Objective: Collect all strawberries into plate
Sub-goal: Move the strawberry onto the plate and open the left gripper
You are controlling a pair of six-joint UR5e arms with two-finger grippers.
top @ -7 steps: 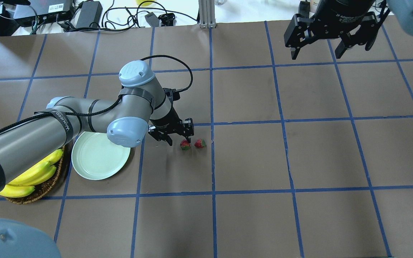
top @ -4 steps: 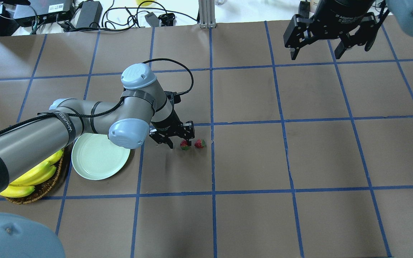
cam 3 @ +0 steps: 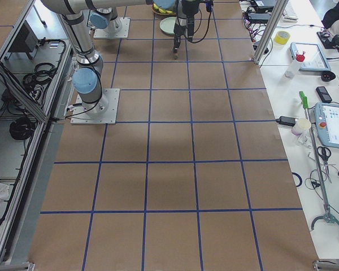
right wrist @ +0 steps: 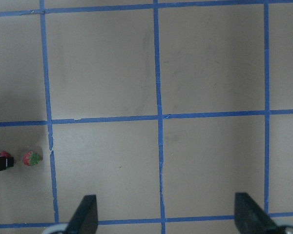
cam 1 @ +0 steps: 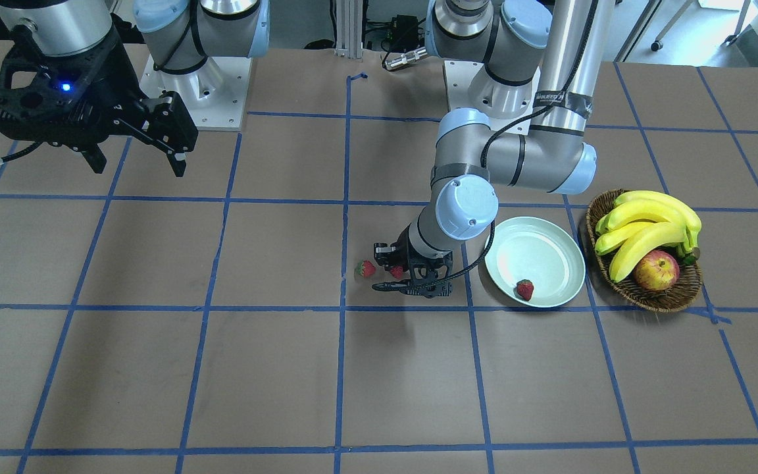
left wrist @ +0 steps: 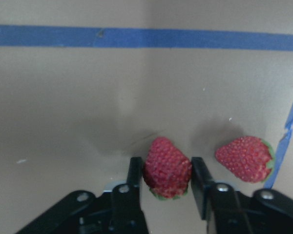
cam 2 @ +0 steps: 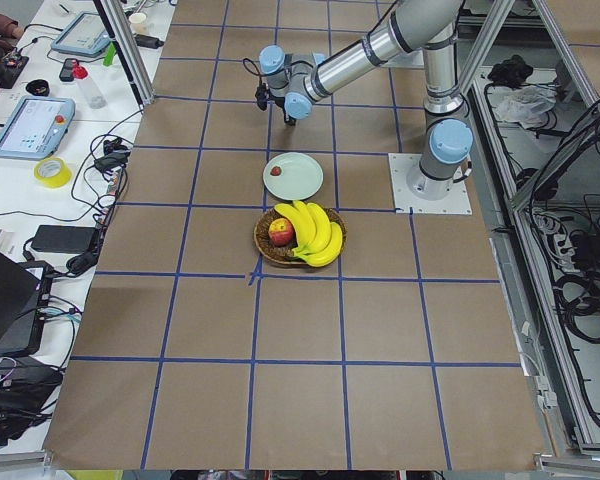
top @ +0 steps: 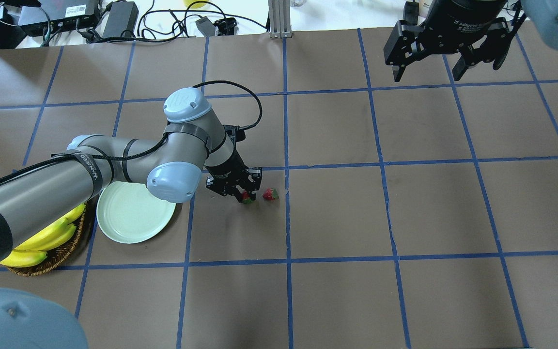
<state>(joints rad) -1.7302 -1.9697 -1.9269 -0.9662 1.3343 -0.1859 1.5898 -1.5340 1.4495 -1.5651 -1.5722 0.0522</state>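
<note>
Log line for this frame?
left gripper: shut on small red strawberry; second strawberry: on table; third strawberry: in pale mint plate; right gripper: open

one strawberry (cam 1: pixel 524 289) lies at six o'clock in the mint plate (cam 1: pixel 563 250). the jaws of the left gripper (left wrist: pixel 166 163) pinch the second strawberry (left wrist: pixel 167 171) on the bench. the third strawberry (left wrist: pixel 244 158) lies at its nine o'clock.

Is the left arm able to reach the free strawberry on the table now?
Probably not yet: the left end effector holds the near strawberry. The free strawberry lies beside it, unblocked.
</note>
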